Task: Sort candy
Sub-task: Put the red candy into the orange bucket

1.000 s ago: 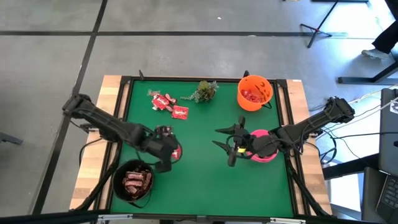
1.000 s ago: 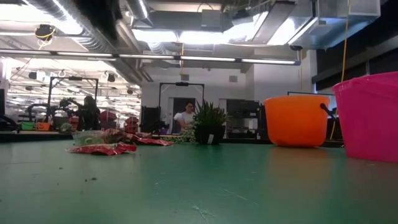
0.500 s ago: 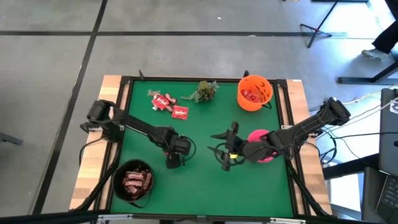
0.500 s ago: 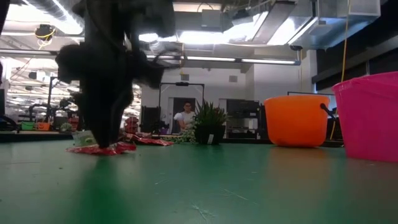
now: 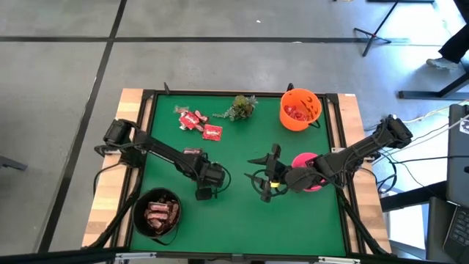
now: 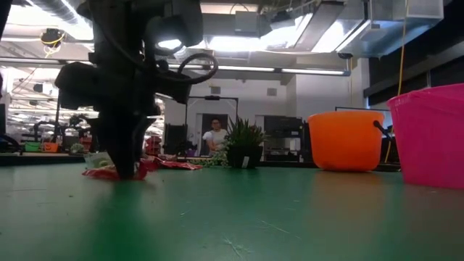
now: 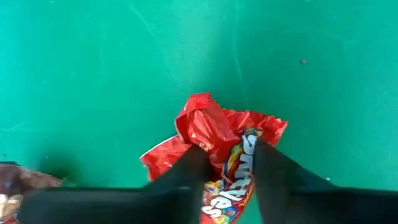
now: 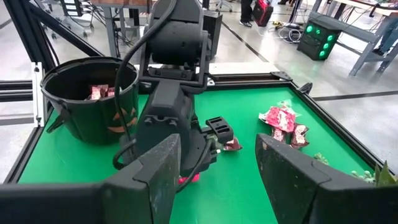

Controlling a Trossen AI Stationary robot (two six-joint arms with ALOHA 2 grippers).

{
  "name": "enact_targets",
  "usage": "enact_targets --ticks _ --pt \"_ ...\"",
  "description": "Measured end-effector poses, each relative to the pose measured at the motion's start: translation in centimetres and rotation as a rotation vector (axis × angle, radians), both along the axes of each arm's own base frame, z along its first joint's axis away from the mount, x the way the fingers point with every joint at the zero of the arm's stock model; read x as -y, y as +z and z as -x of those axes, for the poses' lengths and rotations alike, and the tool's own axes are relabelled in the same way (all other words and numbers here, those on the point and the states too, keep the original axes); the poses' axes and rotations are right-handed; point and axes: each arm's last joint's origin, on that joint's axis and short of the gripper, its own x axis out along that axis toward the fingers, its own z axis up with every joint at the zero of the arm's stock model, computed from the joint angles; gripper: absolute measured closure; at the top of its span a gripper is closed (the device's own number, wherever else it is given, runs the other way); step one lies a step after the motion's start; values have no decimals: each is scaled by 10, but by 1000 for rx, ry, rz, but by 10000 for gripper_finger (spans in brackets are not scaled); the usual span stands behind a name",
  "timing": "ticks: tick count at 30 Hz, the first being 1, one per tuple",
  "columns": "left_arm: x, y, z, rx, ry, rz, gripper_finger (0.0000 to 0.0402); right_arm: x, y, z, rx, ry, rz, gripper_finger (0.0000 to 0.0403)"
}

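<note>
Close to the near-left corner of the table (image 5: 242, 227), a black bowl (image 5: 157, 213) is seen, and dark brown-red bars (image 5: 160, 213) are heaped inside it. Just to the right of that bowl, toward the middle of the table, the left gripper (image 5: 204, 193) is lowered onto the green surface. In the left wrist view its fingers (image 7: 186, 173) are set on either side of a crumpled red packet (image 7: 211, 134) with coloured print, which lies between them on the table, not yet pinched. Nothing is yet held by that claw.

Near the far edge, left of centre, a small pile of candy (image 5: 196, 120) is spread out, made up of red packets. A green plant sprig (image 5: 240, 107) is placed just beside it, also near the far edge.

Right of the table's centre, the right gripper (image 5: 265, 179) is held above the surface, pointed at the left arm. Its claw is released, the fingers are spread wide, and nothing is gripped between them.

Toward the far-right corner, an orange bowl (image 5: 300, 109) is placed, with red sweets (image 5: 296, 111) lying in it. Nearer the right edge, a pink bowl (image 5: 305, 159) is partly covered by the right arm.
</note>
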Motion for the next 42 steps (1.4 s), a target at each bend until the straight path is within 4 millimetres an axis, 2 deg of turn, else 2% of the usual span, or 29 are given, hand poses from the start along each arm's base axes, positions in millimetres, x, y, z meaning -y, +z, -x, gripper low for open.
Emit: enact_targets --ticks 2,4,9,13,17,20,25,36,39,42 --pt "-1 5 1 11 3 5 358 0 0 0 0 0 0 198" --pt "-1 14 4 32 17 22 384 0 0 0 0 0 0 198" --pt "4 56 15 215 39 -19 383 0 0 0 -2 -1 0 198" --pt "17 99 27 472 35 -49 394 -2 -7 -5 -14 -3 0 198" --pt "35 138 34 768 8 -44 400 -4 -15 -18 22 -14 -15 198" --pt "47 154 35 912 -42 -48 400 -8 -19 -33 102 23 -28 198" --pt "53 159 33 980 -71 -74 401 -10 -27 -50 172 95 -52 198" --pt "53 159 32 995 -42 -124 401 7 -60 -74 99 108 -213 201" --pt "54 159 32 994 -48 -119 400 9 -64 -76 88 102 -210 229" --pt "55 159 33 997 -50 -119 393 8 -64 -76 89 112 -206 280"
